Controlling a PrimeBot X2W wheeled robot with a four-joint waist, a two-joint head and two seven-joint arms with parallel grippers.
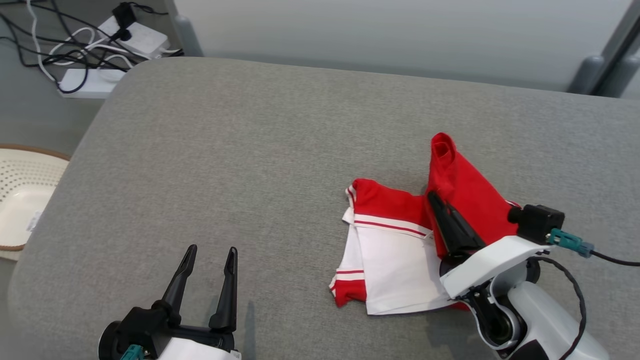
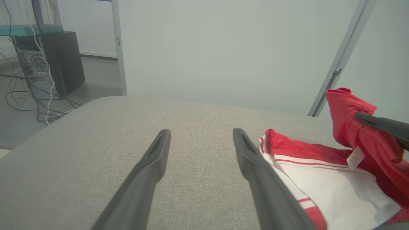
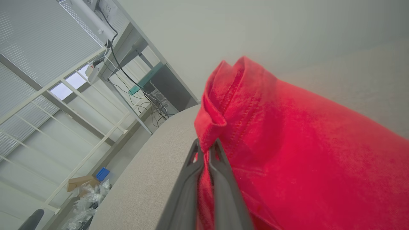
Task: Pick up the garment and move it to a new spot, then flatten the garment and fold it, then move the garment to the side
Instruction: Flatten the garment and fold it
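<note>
The garment [image 1: 400, 250] lies right of centre on the grey tabletop [image 1: 250, 150], long axis across the frame, red end raised in the closed right tool [image 1: 434, 199]; the left tool [image 1: 210, 252] is wide at lower left.

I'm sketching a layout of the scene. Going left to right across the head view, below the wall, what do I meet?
Cream perforated basket → left tool → red-and-white garment → teal cable plug.
</note>
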